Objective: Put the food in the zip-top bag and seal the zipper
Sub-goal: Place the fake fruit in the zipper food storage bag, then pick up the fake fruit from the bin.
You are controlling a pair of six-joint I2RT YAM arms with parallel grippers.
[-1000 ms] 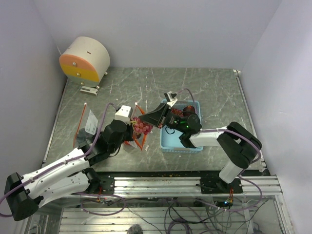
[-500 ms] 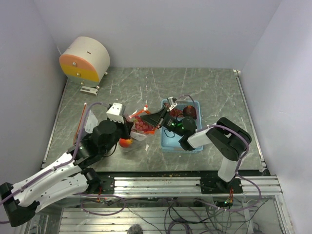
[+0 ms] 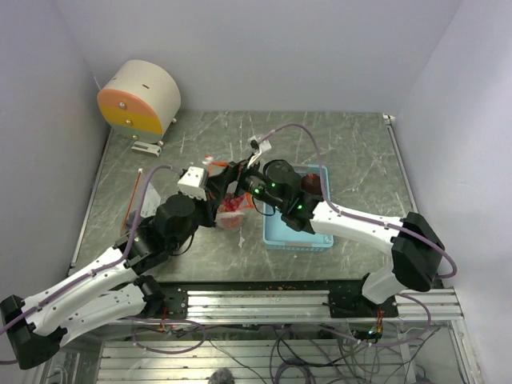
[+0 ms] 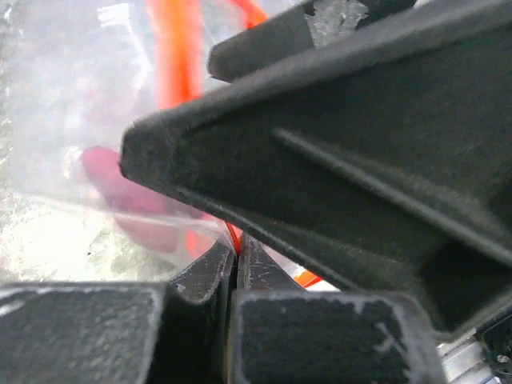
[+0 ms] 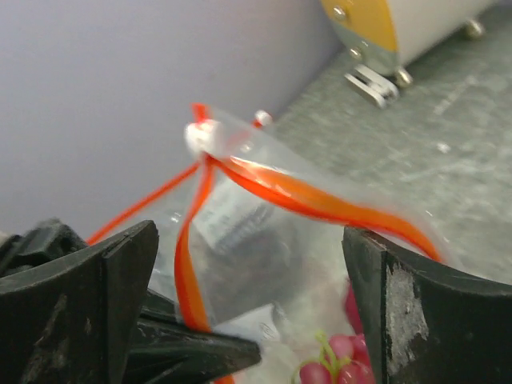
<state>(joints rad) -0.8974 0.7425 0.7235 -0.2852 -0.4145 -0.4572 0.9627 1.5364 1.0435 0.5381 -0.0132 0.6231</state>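
Observation:
The clear zip-top bag [image 3: 229,218] hangs between both grippers, just left of the blue tray. My left gripper [image 3: 216,194] is shut on the bag's orange zipper [image 4: 234,238] at the mouth. Above the mouth, my right gripper [image 3: 238,181] stands wide open, and its fingers [image 5: 428,312] straddle the orange zipper [image 5: 320,200] with nothing held. A cluster of dark red food [image 5: 336,364] with a green stem lies inside the bag [image 5: 264,264], seen in the top view as red food [image 3: 232,210]. More dark red food [image 3: 312,184] sits at the tray's far end.
The light blue tray [image 3: 294,236] lies right of the bag, under the right arm. A white and orange drum [image 3: 140,98] stands at the back left corner. A thin orange strip [image 3: 134,200] lies left of the left arm. Walls close in on three sides.
My right gripper has opened and the grape cluster it carried now lies in the bag. The right arm swung up over the bag's mouth. The left gripper stayed shut on the zipper.

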